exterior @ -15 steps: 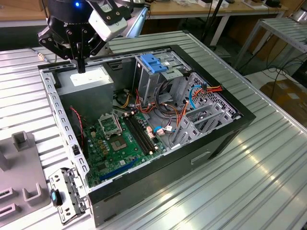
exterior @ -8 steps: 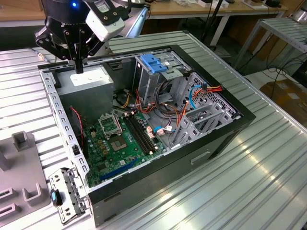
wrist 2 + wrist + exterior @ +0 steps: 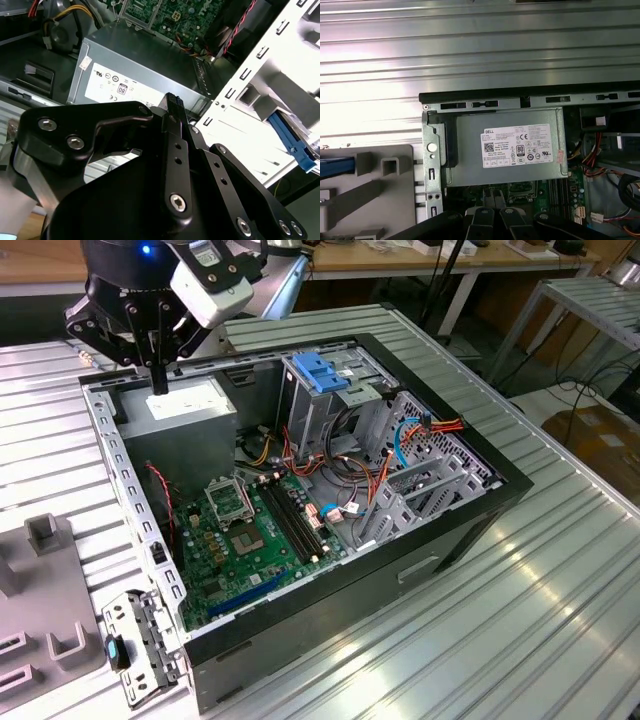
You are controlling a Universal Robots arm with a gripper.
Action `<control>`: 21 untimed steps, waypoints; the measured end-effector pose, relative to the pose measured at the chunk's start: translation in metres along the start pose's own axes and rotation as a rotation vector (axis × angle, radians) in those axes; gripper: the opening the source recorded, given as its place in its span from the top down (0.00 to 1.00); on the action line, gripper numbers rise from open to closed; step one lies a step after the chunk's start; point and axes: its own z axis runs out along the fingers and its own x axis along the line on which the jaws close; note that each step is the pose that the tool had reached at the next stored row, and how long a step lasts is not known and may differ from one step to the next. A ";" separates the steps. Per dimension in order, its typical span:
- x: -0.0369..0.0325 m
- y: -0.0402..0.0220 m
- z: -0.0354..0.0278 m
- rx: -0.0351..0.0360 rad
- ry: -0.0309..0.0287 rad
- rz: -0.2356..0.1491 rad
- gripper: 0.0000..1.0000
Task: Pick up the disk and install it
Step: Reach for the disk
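My gripper (image 3: 158,383) hangs over the back corner of the open computer case (image 3: 470,515), on the exterior view's left. It is just above the grey power-supply box (image 3: 185,405). Its fingers are shut with nothing between them, and in both wrist views the gripper (image 3: 172,98) (image 3: 495,206) points at that box's white sticker (image 3: 517,146). The disk is partly in view. Its blue plastic carrier (image 3: 291,141) (image 3: 336,167) lies outside the case in the grey fixture. The drive cage (image 3: 318,415) with its blue latch plate (image 3: 319,371) stands mid-case.
The case lies open on a ribbed metal table (image 3: 520,630). The green motherboard (image 3: 245,540) and red and orange cables (image 3: 400,455) fill its floor. A grey slotted fixture (image 3: 45,600) sits on the exterior view's left. A perforated case frame (image 3: 125,475) runs beside my gripper.
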 end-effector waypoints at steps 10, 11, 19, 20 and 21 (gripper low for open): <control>0.0013 0.0005 0.0000 0.0159 -0.0013 0.000 0.89; 0.0013 0.0005 0.0000 0.0239 -0.0019 -0.001 0.89; 0.0055 0.0003 -0.0002 0.0354 -0.0026 -0.001 0.89; 0.0071 0.0001 -0.0002 0.0354 -0.0026 -0.001 0.89; 0.0100 -0.0001 -0.0003 0.0354 -0.0026 -0.001 0.89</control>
